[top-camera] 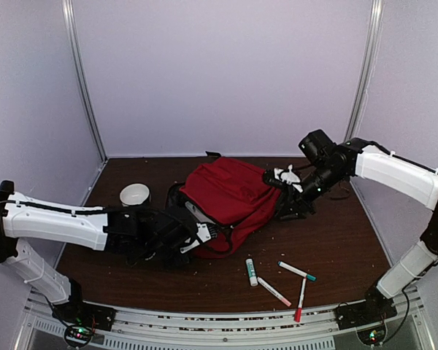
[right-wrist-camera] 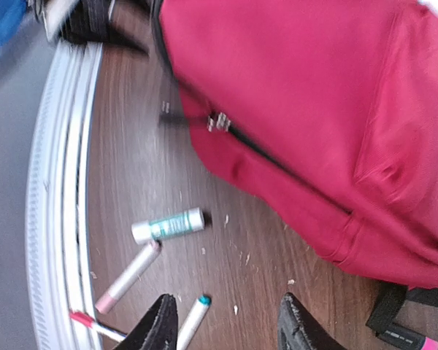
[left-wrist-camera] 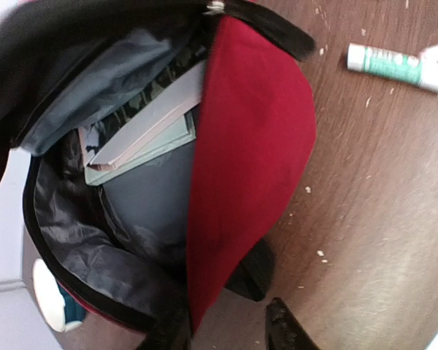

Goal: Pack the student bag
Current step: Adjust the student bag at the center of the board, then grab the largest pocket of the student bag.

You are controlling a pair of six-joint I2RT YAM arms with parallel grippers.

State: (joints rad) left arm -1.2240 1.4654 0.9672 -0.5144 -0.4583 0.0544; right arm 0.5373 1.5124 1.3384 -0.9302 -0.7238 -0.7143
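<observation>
Print on the glue stick [left-wrist-camera: 394, 65] is too blurred to read. Left arm [top-camera: 58, 222] and right arm [top-camera: 394, 171] stretch low over the counter [top-camera: 343, 244] toward the student bag [top-camera: 230, 191], both sets of jaws parted and empty.

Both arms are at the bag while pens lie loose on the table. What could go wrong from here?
1. The left gripper and right gripper both stand open, so nothing holds the student bag open; its red flap may sag over the books inside.
2. The markers and glue stick lie loose near the front edge of the table; a sweeping arm could nudge them off.
</observation>
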